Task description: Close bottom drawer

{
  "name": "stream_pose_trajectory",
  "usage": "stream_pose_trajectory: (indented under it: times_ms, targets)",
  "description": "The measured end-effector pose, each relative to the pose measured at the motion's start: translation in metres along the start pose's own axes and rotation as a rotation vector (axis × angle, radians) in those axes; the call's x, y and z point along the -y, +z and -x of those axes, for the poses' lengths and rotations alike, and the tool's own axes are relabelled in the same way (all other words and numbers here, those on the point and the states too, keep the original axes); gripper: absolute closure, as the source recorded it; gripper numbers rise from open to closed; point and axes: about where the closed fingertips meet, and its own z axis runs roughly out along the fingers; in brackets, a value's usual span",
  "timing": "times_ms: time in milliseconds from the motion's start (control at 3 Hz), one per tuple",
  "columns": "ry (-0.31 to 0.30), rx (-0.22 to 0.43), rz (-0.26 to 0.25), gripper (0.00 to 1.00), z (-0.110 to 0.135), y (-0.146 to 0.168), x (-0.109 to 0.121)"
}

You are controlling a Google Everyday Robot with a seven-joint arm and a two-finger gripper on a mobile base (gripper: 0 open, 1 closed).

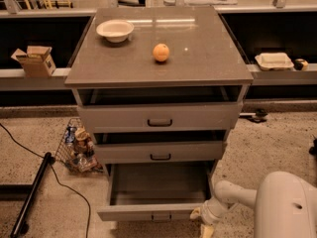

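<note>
The bottom drawer (pixel 157 213) of the grey cabinet is pulled far out. Its plain grey tray (pixel 158 182) lies bare and its low front panel sits near the lower edge of the view. The top drawer (pixel 159 117) and the middle drawer (pixel 159 151) stand slightly out. My gripper (pixel 204 220) is at the right end of the bottom drawer's front panel, low to the floor, on a white arm (pixel 233 195) that reaches in from the lower right.
A white bowl (pixel 115 30) and an orange (pixel 160 52) sit on the cabinet top (pixel 198 58). A wire basket of items (pixel 77 145) stands on the floor left of the cabinet, with a black pole and cable (pixel 32 192) beyond. Shelves run behind with a cardboard box (pixel 33 59).
</note>
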Motion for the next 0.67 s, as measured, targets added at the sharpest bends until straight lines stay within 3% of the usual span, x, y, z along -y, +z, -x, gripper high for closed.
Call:
stream_pose_trajectory:
  times_ms: [333, 667]
  targets:
    - [0.0, 0.0, 0.0, 0.0, 0.0, 0.0, 0.0]
    - [-0.009, 0.006, -0.002, 0.0, 0.0, 0.0018, 0.0053]
